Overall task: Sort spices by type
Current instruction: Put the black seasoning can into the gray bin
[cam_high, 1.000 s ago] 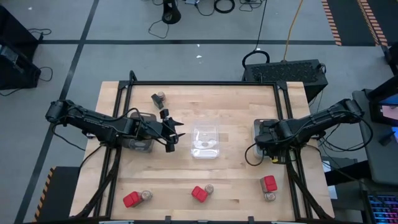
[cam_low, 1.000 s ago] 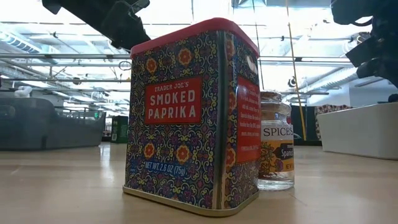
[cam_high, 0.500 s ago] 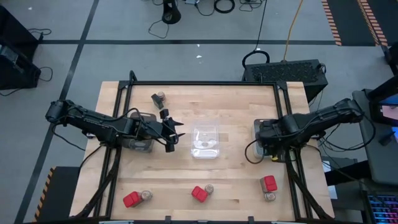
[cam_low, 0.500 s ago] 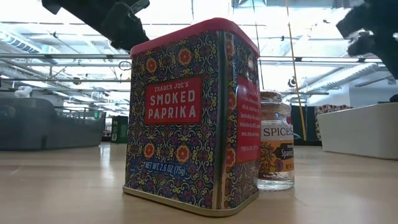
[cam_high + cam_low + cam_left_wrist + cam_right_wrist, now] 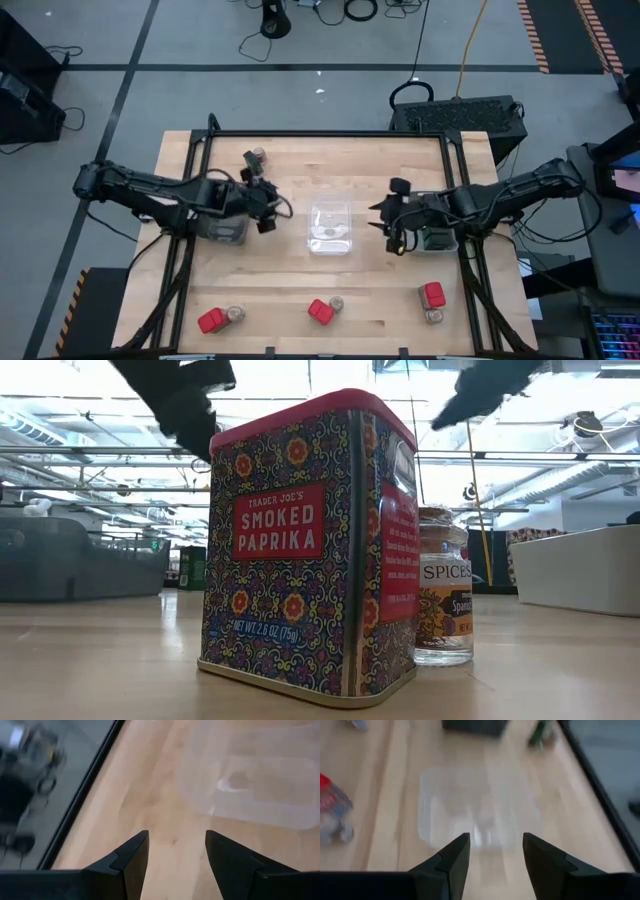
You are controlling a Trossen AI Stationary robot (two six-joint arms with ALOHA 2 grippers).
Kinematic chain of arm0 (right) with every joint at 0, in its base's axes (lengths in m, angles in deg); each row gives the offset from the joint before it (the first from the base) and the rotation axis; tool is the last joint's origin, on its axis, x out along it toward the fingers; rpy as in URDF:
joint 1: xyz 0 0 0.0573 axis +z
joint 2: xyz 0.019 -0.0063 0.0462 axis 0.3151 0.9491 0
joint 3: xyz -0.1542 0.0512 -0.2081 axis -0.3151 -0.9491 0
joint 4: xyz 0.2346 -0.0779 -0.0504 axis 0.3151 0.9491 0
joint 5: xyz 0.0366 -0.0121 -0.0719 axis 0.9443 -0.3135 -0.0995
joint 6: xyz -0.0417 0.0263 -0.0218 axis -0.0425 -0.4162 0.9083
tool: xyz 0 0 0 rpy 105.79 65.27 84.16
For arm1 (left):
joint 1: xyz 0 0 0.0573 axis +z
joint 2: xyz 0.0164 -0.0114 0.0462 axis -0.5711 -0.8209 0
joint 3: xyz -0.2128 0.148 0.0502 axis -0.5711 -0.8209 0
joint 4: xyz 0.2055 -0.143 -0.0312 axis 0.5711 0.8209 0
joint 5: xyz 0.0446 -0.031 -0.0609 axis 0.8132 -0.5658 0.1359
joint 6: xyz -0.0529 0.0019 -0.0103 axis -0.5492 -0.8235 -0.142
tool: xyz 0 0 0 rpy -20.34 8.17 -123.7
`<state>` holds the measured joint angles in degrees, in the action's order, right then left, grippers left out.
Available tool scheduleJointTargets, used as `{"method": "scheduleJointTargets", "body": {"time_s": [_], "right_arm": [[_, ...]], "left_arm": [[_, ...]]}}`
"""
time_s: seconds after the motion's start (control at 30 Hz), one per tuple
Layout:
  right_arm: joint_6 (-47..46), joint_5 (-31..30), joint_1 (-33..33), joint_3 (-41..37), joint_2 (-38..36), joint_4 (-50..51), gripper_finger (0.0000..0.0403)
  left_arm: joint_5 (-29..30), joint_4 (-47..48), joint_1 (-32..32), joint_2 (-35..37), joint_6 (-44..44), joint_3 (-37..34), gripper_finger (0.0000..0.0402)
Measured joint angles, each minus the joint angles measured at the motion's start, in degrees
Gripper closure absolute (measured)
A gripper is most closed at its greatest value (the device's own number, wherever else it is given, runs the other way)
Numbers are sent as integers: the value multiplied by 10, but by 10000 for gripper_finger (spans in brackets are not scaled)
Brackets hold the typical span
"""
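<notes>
Both pincers (image 5: 268, 205) (image 5: 392, 222) agape, empty

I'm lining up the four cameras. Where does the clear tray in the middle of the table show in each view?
High view: clear tray at table centre, between both grippers.
Low view: not in it.
Left wrist view: clear tray ahead of the open left gripper.
Right wrist view: clear tray ahead of the open right gripper.
Shared landmark: the tray itself.
</notes>
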<state>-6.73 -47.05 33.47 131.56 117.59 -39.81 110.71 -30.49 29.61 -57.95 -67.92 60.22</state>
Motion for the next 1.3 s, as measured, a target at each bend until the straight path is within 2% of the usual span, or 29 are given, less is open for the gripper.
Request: {"method": "scheduleJointTargets", "body": {"time_s": [0.1, 0.2, 0.37, 0.53, 0.7, 0.87, 0.97, 1.17, 1.3], "right_arm": [[41, 4, -1, -25, 3, -83, 238], [63, 5, -1, -37, 9, -118, 238], [92, 4, -3, -39, 21, -128, 238], [101, 4, -3, -39, 29, -127, 238], [114, 5, -3, -39, 33, -110, 238], [111, 4, -3, -39, 33, -87, 238], [109, 5, -3, -39, 33, -69, 238], [141, 4, -8, -39, 33, -56, 238], [160, 3, -23, -39, 33, -62, 238]], "left_arm": [[2, 109, 31, 0, -19, 73, 200], [-3, 195, 84, 0, -3, 149, 200], [-77, 261, 200, -9, 101, 229, 200], [-107, 265, 299, -32, 271, 234, 200], [-157, 299, 371, -89, 417, 234, 206], [-131, 308, 406, -163, 519, 234, 216], [-92, 323, 415, -204, 533, 234, 217], [-90, 357, 429, -266, 546, 233, 217], [-88, 361, 429, -284, 576, 233, 217]]}}
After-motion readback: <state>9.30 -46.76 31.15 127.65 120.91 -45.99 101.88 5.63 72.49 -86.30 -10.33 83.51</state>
